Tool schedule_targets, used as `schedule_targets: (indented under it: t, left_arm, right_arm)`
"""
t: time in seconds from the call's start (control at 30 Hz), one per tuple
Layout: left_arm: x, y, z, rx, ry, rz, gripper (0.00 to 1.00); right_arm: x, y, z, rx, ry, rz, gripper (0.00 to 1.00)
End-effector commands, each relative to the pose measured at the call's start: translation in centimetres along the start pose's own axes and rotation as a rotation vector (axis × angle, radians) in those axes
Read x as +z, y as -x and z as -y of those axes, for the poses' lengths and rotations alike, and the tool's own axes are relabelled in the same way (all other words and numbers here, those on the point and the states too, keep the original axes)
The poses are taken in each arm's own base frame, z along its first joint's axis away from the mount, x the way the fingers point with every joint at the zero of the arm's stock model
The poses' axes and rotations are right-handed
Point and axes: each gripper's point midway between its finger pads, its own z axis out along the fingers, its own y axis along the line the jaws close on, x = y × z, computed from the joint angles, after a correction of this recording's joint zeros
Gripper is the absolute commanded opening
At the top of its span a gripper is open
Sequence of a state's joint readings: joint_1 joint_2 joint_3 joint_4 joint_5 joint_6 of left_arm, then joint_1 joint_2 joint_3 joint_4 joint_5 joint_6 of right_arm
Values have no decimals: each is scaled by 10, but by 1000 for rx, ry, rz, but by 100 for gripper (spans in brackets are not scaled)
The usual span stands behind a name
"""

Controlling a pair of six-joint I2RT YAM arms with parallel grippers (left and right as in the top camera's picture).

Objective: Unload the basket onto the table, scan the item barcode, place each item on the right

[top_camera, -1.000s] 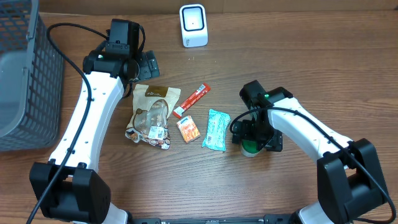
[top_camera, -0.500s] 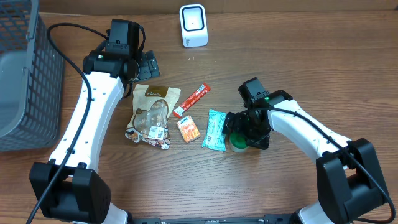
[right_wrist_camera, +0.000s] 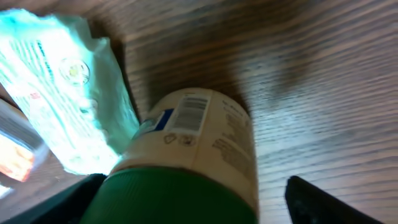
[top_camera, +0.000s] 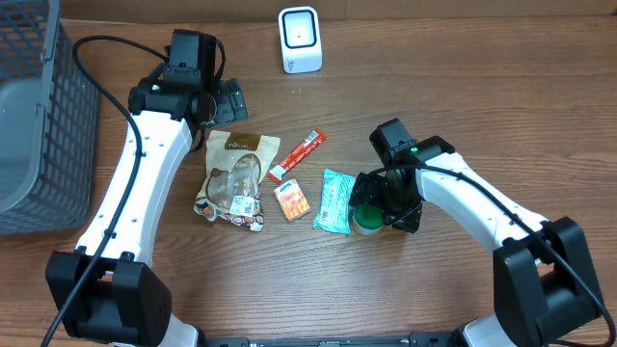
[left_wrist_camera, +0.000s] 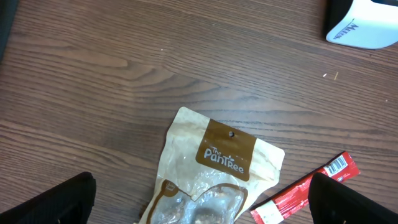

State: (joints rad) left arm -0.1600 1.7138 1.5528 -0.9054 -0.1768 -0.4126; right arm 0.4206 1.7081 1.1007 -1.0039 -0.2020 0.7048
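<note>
The bottle (right_wrist_camera: pixel 193 143) has a cream label with a printed barcode and a green cap, and it lies on the table (top_camera: pixel 453 96) right of centre in the overhead frame, against a teal packet (right_wrist_camera: pixel 62 87). The right pincer (right_wrist_camera: pixel 199 202) straddles it with jaws apart, not clamped. The left pincer (left_wrist_camera: pixel 199 199) gapes wide, holding nothing.

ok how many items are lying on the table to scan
5: a clear snack pouch leftmost, a red stick pack behind an orange packet, a teal packet beside that, and a green-lidded bottle furthest right. The basket is partly out of view.
</note>
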Motion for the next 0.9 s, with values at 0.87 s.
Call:
schedule_targets:
  t: [0.87]
  left_arm:
    - [-4,5,1,-8,-1,16,100]
  right_arm:
    - [-48,54,70,13,-380,314,100]
